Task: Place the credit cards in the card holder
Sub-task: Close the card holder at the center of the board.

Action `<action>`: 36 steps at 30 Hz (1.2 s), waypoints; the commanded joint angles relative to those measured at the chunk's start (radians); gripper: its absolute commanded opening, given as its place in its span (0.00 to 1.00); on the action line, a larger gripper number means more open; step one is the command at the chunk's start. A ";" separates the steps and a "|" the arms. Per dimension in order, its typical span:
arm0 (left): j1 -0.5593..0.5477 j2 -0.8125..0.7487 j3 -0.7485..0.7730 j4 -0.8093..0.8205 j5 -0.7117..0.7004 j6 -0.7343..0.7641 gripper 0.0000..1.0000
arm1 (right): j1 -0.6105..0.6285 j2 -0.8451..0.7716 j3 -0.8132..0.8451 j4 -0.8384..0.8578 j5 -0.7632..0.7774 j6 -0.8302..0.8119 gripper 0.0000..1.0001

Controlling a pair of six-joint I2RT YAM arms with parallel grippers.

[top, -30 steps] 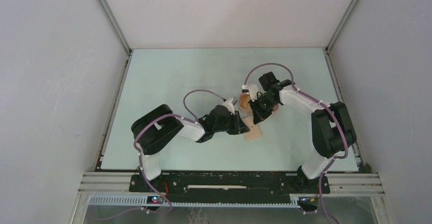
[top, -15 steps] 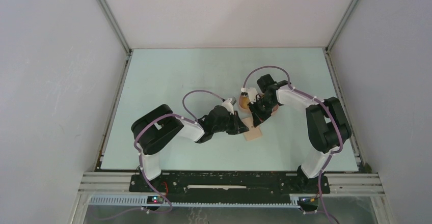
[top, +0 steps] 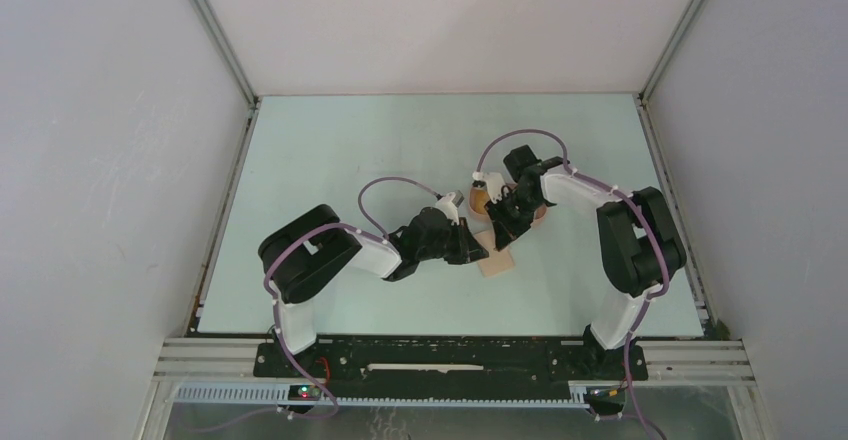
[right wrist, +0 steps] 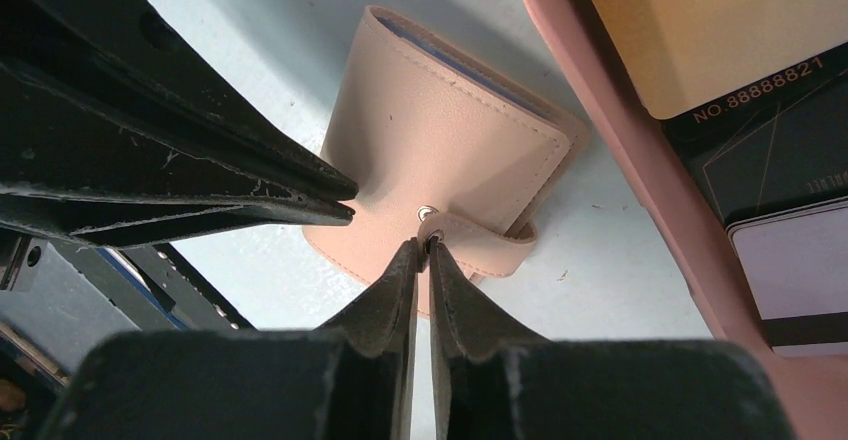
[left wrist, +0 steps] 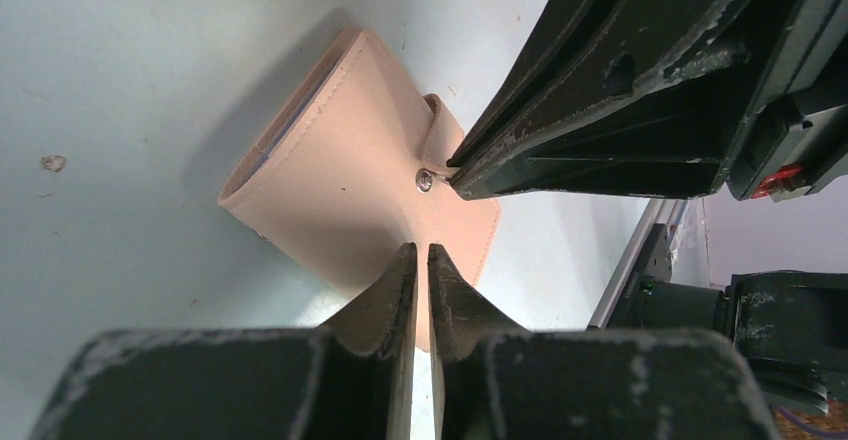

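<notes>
The tan card holder (top: 497, 260) lies on the table between both grippers, its snap dot (left wrist: 424, 180) facing up. My left gripper (left wrist: 420, 255) is shut and empty, its tips over the flat cover (left wrist: 340, 180). My right gripper (right wrist: 425, 245) is closed to a thin slit, pinching the end of the holder's snap strap (right wrist: 490, 235). A light blue edge (right wrist: 450, 52) shows in the holder's (right wrist: 440, 130) open side. A yellowish credit card (right wrist: 720, 30), a black one (right wrist: 770, 150) and a pale one with a dark stripe (right wrist: 800, 280) lie in the pink tray.
The peach-pink tray (right wrist: 620, 140) sits just beyond the holder, close behind my right gripper (top: 498, 234). The two grippers' fingers nearly meet over the holder, the left gripper (top: 484, 252) coming in from the left. White walls enclose the pale green table (top: 330, 150).
My right gripper has come down from the tray side onto the holder's strap, its elbow swinging left. The left gripper has closed a little over the cover and stayed put.
</notes>
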 commanded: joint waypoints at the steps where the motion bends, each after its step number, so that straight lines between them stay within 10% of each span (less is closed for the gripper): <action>1: 0.008 0.002 -0.010 0.029 0.007 -0.008 0.12 | -0.015 -0.018 0.031 -0.012 -0.026 0.023 0.15; 10: 0.008 0.005 -0.009 0.029 0.010 -0.010 0.12 | -0.014 -0.011 0.031 -0.004 -0.021 0.038 0.00; 36: 0.007 0.018 -0.012 0.041 0.010 -0.017 0.08 | 0.050 -0.037 0.030 0.030 0.024 0.053 0.00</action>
